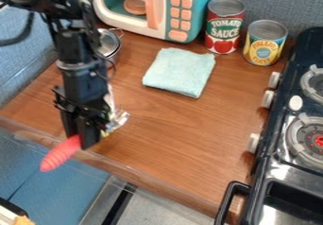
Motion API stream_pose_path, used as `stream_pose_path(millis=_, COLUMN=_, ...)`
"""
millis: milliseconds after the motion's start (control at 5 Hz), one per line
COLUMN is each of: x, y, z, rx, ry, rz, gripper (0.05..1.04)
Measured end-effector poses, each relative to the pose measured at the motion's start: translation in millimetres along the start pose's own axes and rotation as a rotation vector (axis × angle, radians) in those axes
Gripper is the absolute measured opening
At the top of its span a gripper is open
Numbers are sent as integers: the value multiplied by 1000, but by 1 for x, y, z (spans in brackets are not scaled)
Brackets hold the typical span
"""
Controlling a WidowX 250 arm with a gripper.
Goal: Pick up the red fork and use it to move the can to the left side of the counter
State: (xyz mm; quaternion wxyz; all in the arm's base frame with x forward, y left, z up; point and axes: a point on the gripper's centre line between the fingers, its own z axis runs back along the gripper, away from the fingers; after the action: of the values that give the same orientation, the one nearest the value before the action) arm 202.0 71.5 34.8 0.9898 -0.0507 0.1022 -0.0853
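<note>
The black gripper [82, 136] hangs over the counter's front left edge, shut on the red fork [60, 153]. The fork's ridged red end sticks out to the lower left, past the counter edge; its other end is hidden by the gripper. Just right of the gripper is a shiny silver and whitish item [117, 119], partly hidden; I cannot tell what it is. Two cans stand upright at the back right, well away from the gripper: one with a red and green label [225, 26], and one with a yellow and blue label [264, 43].
A folded light blue cloth [180, 72] lies mid-counter [183, 125]. Behind it stands a teal toy microwave [183, 12]. A small metal pot [110, 43] is at the back left, behind the arm. The black stove [284, 158] with its knobs borders the right side.
</note>
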Motion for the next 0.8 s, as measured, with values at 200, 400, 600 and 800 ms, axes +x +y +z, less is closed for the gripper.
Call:
stream_pose_path(millis=200, x=-6, y=20, z=4, rx=11, ry=-16, rz=71, gripper=340)
stream_pose_path(millis=400, x=-7, y=32, z=8, rx=25, ry=-36, rz=105, gripper=340)
stream_pose_path(millis=600, x=4, y=22, z=6, rx=24, ry=-46, rz=91, gripper=340)
stream_pose_path(millis=800, x=27, y=-11, z=6, rx=36, ry=-72, rz=14, gripper=340)
